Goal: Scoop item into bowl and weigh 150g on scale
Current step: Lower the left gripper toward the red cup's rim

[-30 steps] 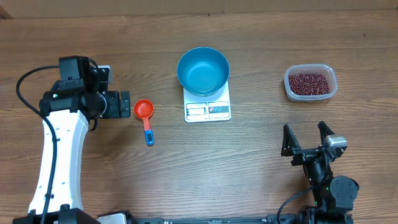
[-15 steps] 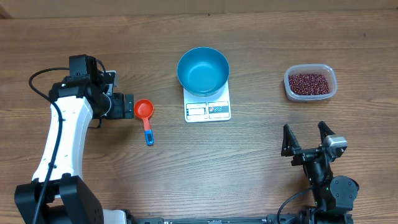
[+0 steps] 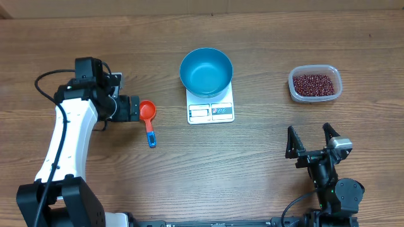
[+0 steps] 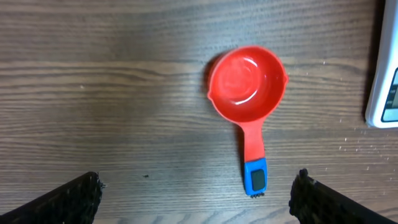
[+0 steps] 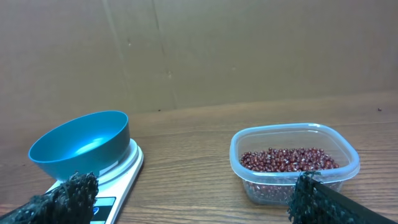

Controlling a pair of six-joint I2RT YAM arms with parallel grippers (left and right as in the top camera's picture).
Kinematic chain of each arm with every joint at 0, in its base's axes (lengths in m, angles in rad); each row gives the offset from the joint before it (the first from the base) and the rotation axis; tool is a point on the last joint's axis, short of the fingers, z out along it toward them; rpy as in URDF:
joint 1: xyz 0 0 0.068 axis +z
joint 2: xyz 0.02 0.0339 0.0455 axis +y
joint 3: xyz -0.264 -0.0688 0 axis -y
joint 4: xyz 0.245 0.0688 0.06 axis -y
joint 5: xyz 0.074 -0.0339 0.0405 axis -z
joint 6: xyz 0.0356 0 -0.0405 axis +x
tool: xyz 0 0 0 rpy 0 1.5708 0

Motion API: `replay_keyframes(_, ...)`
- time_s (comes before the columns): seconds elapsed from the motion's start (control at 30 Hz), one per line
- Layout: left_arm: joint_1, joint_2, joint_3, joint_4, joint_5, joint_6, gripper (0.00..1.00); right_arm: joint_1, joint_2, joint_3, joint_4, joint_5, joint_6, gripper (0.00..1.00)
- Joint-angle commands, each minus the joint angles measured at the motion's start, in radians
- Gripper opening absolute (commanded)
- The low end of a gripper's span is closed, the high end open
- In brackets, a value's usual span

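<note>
Found blue bowl [image 3: 206, 70] sitting on white kitchen scale [image 3: 211, 111], covering scale's far part; display window and button panel left uncovered on near side. Logged both around mid-width of wooden tabletop [image 3: 252, 170], closer to far edge. Saw only bare blue inside bowl.

Found beans [image 3: 312, 84], small and dark red-brown, heaped in clear plastic tub [image 3: 292, 88] toward far right corner, well apart from scale.

Found red measuring scoop [image 3: 147, 111] lying flat between left hand [image 3: 130, 107] and scale. Noted cup facing up and turned toward far edge, blue-tipped handle pointing toward near edge. Saw cup's inside bare in left wrist view.

Logged left hand as released, fingers spread wide, just beside scoop cup on its left-edge side. Saw hand overlapping cup's rim from overhead; could not tell whether touching. Saw dark fingertips [image 4: 71, 199] at bottom corners of left wrist view, scoop lying ahead of the gap between them, nothing gripped.

Logged right hand [image 3: 309, 137] as released too, fingers wide apart, low toward near right corner, well apart from tub. Saw nothing between its fingertips [image 5: 62, 199]. From right wrist view, spotted tub of beans ahead to right, bowl on scale ahead to left.
</note>
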Motion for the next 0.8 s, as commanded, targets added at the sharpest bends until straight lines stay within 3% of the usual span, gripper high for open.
replay_keyframes(0.0,-0.018,0.01,-0.013,0.01,0.023,-0.003,0.99,-0.001,-0.012,-0.01,0.006,0.009,0.0,1.0)
replay_keyframes(0.77,-0.042,0.012,-0.056,0.03,0.015,-0.014,0.99,-0.001,-0.012,-0.01,0.006,0.009,0.0,1.0)
